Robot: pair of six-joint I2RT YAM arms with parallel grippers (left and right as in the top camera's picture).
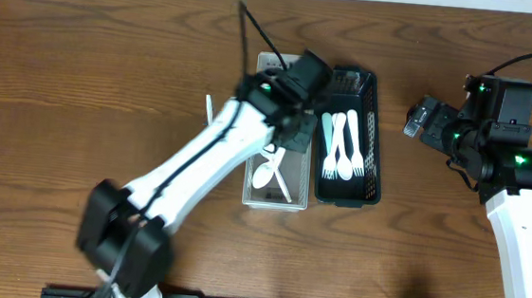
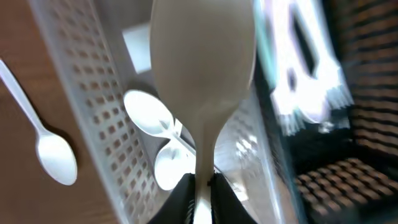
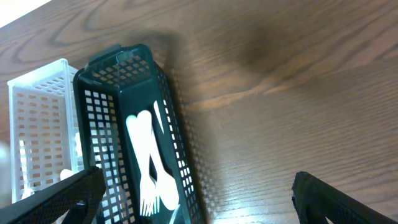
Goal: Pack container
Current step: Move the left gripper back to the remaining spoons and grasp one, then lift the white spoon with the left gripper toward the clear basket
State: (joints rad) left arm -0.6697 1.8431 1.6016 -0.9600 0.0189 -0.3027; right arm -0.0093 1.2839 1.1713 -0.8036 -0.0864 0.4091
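Left jaws pinched the handle of a white plastic spoon (image 2: 202,81) above the white perforated plastic basket (image 1: 276,204); right jaws hung spread wide apart.
More white spoons (image 2: 146,112) lay inside that basket, white plastic forks (image 1: 347,146) in the dark slotted basket (image 1: 374,129) just beside it, and one loose white spoon (image 2: 56,158) on the brown wooden table (image 1: 81,77).

The top camera looks straight down at the table (image 1: 60,104). The left wrist one is very close. All views share the white basket (image 3: 37,99).
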